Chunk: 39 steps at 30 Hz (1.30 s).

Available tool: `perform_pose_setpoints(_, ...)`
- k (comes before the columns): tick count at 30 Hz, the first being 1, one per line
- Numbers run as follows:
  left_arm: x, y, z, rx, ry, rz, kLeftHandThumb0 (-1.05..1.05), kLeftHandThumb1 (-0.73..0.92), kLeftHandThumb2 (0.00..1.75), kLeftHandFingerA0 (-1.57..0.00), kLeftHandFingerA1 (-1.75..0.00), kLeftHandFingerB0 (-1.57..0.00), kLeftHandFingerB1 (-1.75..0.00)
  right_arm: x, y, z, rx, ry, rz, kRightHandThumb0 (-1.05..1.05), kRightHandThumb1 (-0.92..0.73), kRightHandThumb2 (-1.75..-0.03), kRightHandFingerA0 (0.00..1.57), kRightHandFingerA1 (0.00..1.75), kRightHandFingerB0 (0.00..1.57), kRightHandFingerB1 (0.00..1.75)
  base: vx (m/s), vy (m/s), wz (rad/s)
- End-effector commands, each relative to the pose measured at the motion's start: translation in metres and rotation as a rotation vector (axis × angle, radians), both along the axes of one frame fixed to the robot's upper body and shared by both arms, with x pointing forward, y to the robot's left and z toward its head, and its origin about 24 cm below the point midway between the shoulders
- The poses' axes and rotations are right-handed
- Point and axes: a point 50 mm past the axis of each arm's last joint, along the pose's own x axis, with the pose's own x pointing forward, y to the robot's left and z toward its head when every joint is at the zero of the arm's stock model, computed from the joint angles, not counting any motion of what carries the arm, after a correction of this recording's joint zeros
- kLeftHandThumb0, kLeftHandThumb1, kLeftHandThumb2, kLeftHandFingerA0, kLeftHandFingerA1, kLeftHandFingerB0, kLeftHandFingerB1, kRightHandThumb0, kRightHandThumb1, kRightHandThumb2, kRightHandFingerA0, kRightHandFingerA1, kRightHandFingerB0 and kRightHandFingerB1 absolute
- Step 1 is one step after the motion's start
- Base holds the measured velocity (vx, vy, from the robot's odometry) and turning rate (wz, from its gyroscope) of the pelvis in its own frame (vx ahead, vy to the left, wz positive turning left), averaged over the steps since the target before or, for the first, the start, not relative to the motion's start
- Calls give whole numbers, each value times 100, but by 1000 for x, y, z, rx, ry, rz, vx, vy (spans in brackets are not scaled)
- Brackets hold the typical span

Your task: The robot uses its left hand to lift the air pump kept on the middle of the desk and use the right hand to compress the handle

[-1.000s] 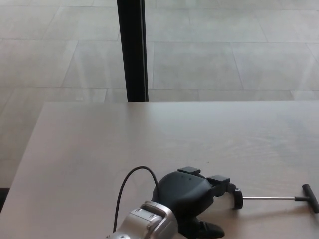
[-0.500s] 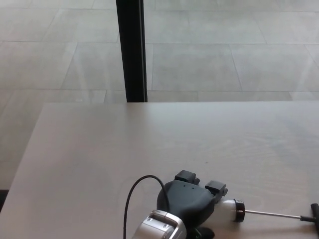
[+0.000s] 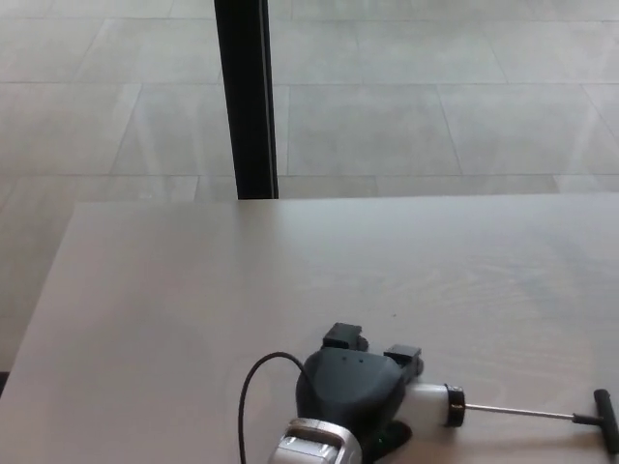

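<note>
I see my left hand [image 3: 353,391] with fingers [image 3: 341,337] wrapped around the white pump [image 3: 430,404] near the bench's [image 3: 193,290] front edge, its rod and T-handle [image 3: 605,420] extending right of the hand.

1 counter [image 3: 193,290] fills the lower part of the head view. 1 air pump [image 3: 455,408] lies on it at about 5 o'clock, made up of 1 white barrel, 1 thin metal rod and 1 black T-handle [image 3: 605,420]. 1 robot hand [image 3: 356,387], the left, shows at 6 o'clock, with 2 fingers [image 3: 342,336] visible past its back and 1 black cable [image 3: 259,382] looping off its wrist. 1 dark post [image 3: 244,97] stands at 12 o'clock, beyond the counter's far edge.
</note>
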Motion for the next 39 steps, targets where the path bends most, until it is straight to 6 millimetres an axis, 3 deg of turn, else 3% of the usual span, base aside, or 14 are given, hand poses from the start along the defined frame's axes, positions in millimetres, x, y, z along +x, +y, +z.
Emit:
perform_pose_setpoints(1,-7,33,-30,42,96,168,-17,79,71,-79,-139,-56,-75,-1,-3,0,-12,-11,-38,-64,-77,-63,41,54,54,41,0,0,0)
perform_pose_setpoints(7,-11,36,-33,34,99,194,-17,84,66,-75,-158,-72,-110,-4,-3,-1,3,-28,-46,-59,-76,-63,43,57,60,43,0,0,0)
perform_pose_setpoints(8,-11,37,-33,42,95,192,-17,84,66,-75,-158,-72,-110,-4,-2,-2,6,-31,-47,-59,-76,-63,43,57,60,43,0,0,0)
perform_pose_setpoints(9,-11,39,-37,77,120,205,-22,83,69,-74,-148,-67,-84,-5,-3,-2,13,-38,-53,-58,-75,-63,45,59,63,43,0,0,0)
perform_pose_setpoints(13,-12,41,-39,77,128,223,-22,85,68,-77,-135,-70,-83,-5,-5,-1,15,-49,-70,-57,-76,-63,48,64,66,44,0,0,0)
perform_pose_setpoints(14,-13,44,-42,93,143,223,-22,84,64,-72,-153,-70,-91,-6,-5,-2,20,-44,-82,-57,-76,-63,49,66,65,44,0,0,0)
perform_pose_setpoints(20,-15,48,-46,105,125,203,-20,82,64,-73,-155,-72,-99,-6,-6,-3,69,-45,-87,-54,-76,-63,46,75,68,45,0,0,0)
perform_pose_setpoints(23,-16,49,-48,74,125,196,-21,83,67,-79,-161,-73,-112,-5,-3,-5,76,-51,-93,-55,-77,-63,50,77,67,47,0,0,0)
perform_pose_setpoints(25,-16,49,-48,70,127,192,-23,81,70,-76,-169,-68,-143,-5,-2,-5,69,-47,-94,-54,-76,-63,53,68,65,47,0,0,0)
perform_pose_setpoints(29,-14,49,-42,-223,175,266,-12,75,81,-71,-171,-68,-143,-3,3,-10,72,-26,-80,-56,-77,-63,53,68,62,46,0,0,0)
perform_pose_setpoints(30,-13,49,-39,-274,167,268,-8,76,79,-87,-169,-69,-139,-3,4,-11,71,-22,-70,-55,-78,-63,52,68,60,45,0,0,0)
perform_pose_setpoints(31,-9,48,-33,-405,175,321,-13,74,83,-69,-175,-57,-163,-2,8,-15,58,10,-49,-58,-82,-64,52,66,54,43,0,0,0)
perform_pose_setpoints(36,1,44,-11,-597,57,350,-12,73,80,-72,-175,-53,-169,0,18,-30,78,103,41,-71,-92,-67,41,55,37,37,0,0,0)
perform_pose_setpoints(39,6,43,-2,-650,32,355,-13,81,70,-65,-175,-61,-144,2,22,-36,88,175,97,-78,-92,-74,26,47,22,33,0,0,0)
